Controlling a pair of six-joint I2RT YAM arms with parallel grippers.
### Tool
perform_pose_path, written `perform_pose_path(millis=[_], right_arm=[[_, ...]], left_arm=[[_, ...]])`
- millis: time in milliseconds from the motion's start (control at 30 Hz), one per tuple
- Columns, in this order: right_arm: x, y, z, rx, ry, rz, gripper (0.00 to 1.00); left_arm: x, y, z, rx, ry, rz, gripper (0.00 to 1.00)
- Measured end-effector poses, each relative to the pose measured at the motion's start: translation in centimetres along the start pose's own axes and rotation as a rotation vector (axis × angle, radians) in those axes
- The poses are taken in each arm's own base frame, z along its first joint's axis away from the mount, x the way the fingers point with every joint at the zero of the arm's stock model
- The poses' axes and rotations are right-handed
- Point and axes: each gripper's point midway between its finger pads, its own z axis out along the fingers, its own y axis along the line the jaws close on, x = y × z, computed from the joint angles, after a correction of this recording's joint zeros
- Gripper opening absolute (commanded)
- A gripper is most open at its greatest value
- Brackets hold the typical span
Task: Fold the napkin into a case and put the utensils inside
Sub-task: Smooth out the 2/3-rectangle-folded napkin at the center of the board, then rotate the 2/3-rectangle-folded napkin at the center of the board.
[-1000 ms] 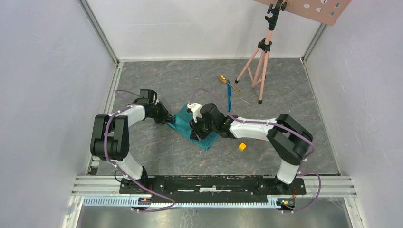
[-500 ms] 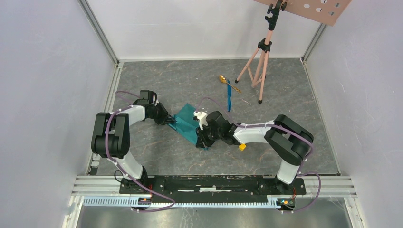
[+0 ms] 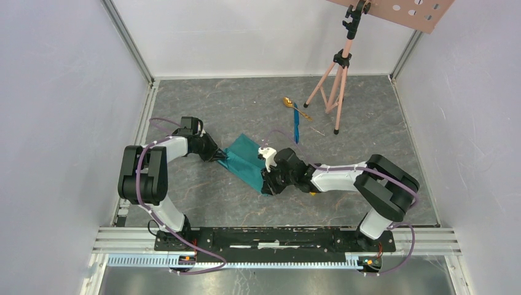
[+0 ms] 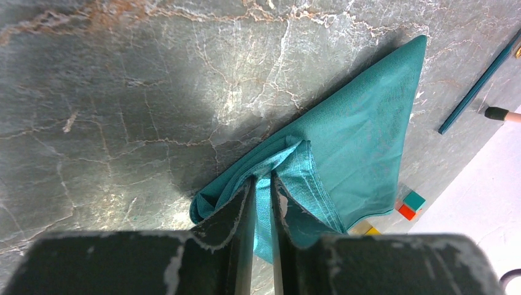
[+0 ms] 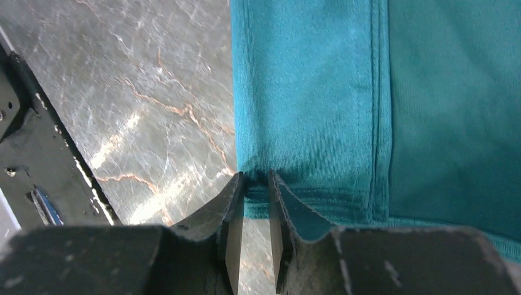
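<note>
The teal-green napkin (image 3: 246, 161) lies folded on the marbled floor between the arms. My left gripper (image 3: 220, 157) is shut on its bunched left corner (image 4: 289, 153), with cloth pinched between the jaws (image 4: 263, 181). My right gripper (image 3: 265, 184) is slightly open over the hemmed near corner of the napkin (image 5: 344, 92). The gold spoon (image 3: 287, 102) and the blue knife (image 3: 296, 126) lie together behind the cloth, apart from it; the left wrist view shows the knife (image 4: 476, 92) at far right.
A pink tripod (image 3: 335, 86) stands at back right, one foot (image 4: 501, 114) near the knife. A teal cube (image 4: 415, 199), a red cube (image 4: 405, 212) and a yellow cube (image 4: 368, 230) sit past the napkin's edge. The black base rail (image 5: 24, 153) lies near the right gripper.
The right gripper has moved toward the near right over the napkin, which stayed in place. Its forearm now covers the yellow cube in the top view. The left gripper stayed put.
</note>
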Motion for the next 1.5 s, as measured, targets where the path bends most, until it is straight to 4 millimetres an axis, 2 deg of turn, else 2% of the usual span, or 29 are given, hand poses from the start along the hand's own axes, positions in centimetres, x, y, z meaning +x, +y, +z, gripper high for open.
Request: perform_pose_path(millis=[33,200,400,500,700,867,1000,1133,1267,1333,1400,1500], right_arm=[[0.6,-0.1,0.0,0.0,0.001,0.006,0.26],[1.0,0.0,-0.7,0.014,-0.02,-0.004,0.26],[1.0,-0.6,-1.9,0.065,-0.003,-0.016,0.33],[0.0,-0.8,-2.1,0.075,-0.01,-0.02,0.34],[-3.5,-2.5,-2.6,0.099,-0.077,0.009,0.37],[-4.5,-4.3,-2.2,0.124,-0.083,0.039,0.37],[-3.8,-5.2,-1.7,0.138,-0.057,0.059,0.35],[-3.2,-5.3,-1.2,0.127,-0.047,0.068,0.33],[-1.6,-4.9,-0.8,0.097,-0.04,0.105,0.32],[-1.6,-4.4,-0.6,0.084,-0.059,0.115,0.32],[-1.4,-3.8,-0.4,0.069,-0.072,0.122,0.32],[-1.1,-2.4,-0.1,0.04,-0.067,0.123,0.33]], left_arm=[[0.0,0.0,0.0,0.0,0.0,0.0,0.22],[0.0,0.0,0.0,0.0,0.001,0.0,0.23],[0.1,-0.3,-0.2,0.012,0.006,0.002,0.33],[0.3,-0.8,-0.9,0.025,0.011,0.004,0.34],[-0.4,-2.6,-2.0,0.073,0.0,0.022,0.32],[-1.2,-3.4,-1.6,0.093,0.002,0.028,0.32],[-1.2,-2.6,-0.2,0.072,0.026,0.012,0.32],[-0.9,-1.8,0.9,0.049,0.054,-0.005,0.34],[-1.4,-2.4,1.2,0.05,0.048,0.006,0.34],[-1.6,-2.9,1.6,0.049,0.047,0.019,0.35],[-1.8,-3.4,1.9,0.048,0.044,0.033,0.38],[-1.7,-3.9,2.0,0.041,0.042,0.05,0.48]])
